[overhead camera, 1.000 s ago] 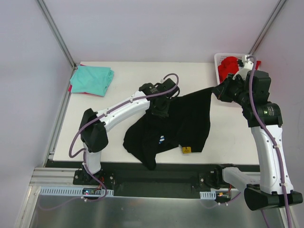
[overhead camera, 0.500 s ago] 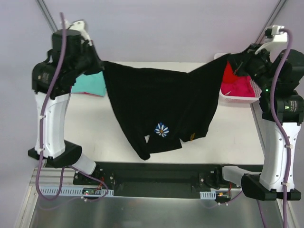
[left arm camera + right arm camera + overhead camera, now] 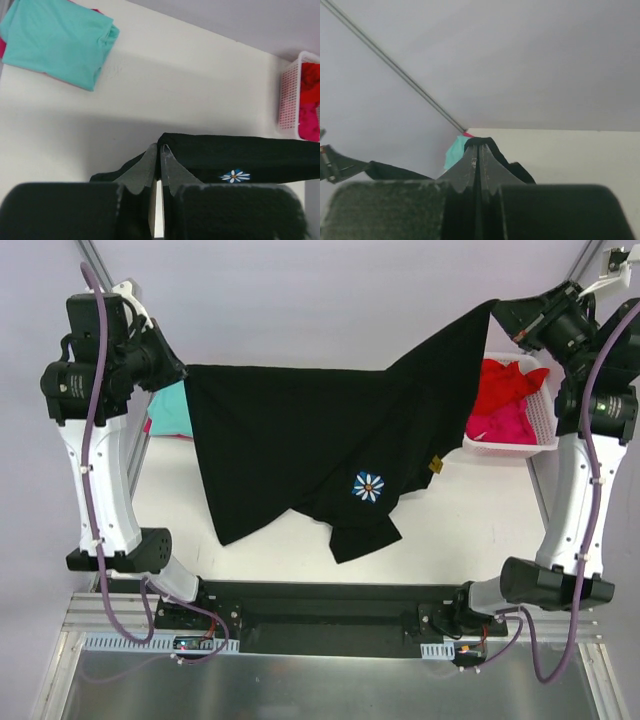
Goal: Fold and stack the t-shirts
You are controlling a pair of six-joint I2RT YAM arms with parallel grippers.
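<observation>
Shirt (image 3: 300, 430) above table (image 3: 480, 525), basket (image 3: 512, 448) at right

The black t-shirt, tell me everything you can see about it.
The black t-shirt is soft cloth with a small white-and-blue flower print and a little yellow tag. It hangs spread wide above the table, pinched at its top edge by the left fingers and higher up by the right fingers, lower corners drooping.

white basket (image 3: 505, 448) at table's (image 3: 480, 530) right edge
</observation>
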